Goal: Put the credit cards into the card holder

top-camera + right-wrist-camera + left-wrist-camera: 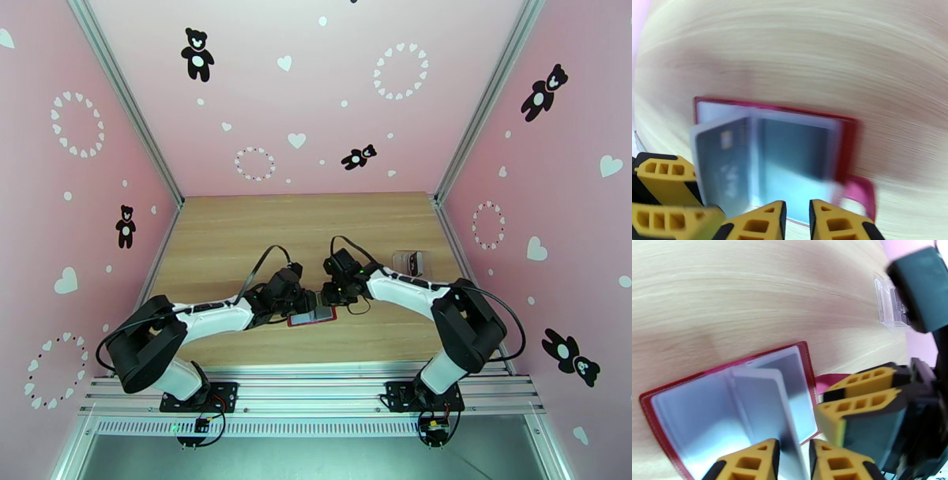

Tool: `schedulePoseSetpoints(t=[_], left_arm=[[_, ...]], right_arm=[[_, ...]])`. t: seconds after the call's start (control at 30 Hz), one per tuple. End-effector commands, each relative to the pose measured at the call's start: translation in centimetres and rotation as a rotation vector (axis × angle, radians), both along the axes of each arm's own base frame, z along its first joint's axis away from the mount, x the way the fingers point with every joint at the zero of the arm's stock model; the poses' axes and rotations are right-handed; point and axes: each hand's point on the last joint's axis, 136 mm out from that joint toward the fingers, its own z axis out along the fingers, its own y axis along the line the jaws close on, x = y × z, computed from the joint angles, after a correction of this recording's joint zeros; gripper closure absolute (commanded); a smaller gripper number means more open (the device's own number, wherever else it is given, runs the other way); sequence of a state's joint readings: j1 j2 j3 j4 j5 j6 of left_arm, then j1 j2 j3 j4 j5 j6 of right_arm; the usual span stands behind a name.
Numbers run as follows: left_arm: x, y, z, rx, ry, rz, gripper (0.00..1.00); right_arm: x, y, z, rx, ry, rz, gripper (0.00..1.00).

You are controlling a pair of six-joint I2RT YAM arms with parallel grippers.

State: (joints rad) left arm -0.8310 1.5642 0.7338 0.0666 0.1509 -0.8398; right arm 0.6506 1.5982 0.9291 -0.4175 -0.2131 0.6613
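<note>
- Plainly the card holder [312, 317] is a light, soft thing: it lies open on the table [237, 229] between the two arm tips, red cover down, grey pockets up, and I judge it would slide if pushed sideways
- Its inner leaf [762, 398] is thin and floppy; it stands up from the fold, so its free edge is the place to pinch it
- One dark card [721, 165] with a chip sits in or against that raised leaf; such cards are probably stiff, thin and slick, best taken by a short edge
- Left hand [793, 445] is clenched on the leaf's free edge, holding it raised
- Right hand [797, 207] hovers over one edge of the card holder, fingers slightly parted with nothing between them
- Both arms reach inward from their bases, elbows out, the hands close together above the card holder
</note>
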Motion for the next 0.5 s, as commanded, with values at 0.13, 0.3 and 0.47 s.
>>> schedulePoseSetpoints(t=[0.13,0.3,0.47], left_arm=[[0.4,-2.0,0.4,-0.008,-0.001,-0.053,0.73],[0.2,-2.1,0.3,-0.005,0.001,-0.062,0.73],[0.2,-1.6,1.1,0.004,-0.02,-0.057,0.73]], right_arm=[[0.1,-4.4,1.8,-0.033,-0.045,-0.066,0.74],[0.6,-6.1,2.8,-0.058,-0.078,-0.095,0.73],[1.5,-7.6,3.9,-0.076,-0.102,-0.125,0.69]])
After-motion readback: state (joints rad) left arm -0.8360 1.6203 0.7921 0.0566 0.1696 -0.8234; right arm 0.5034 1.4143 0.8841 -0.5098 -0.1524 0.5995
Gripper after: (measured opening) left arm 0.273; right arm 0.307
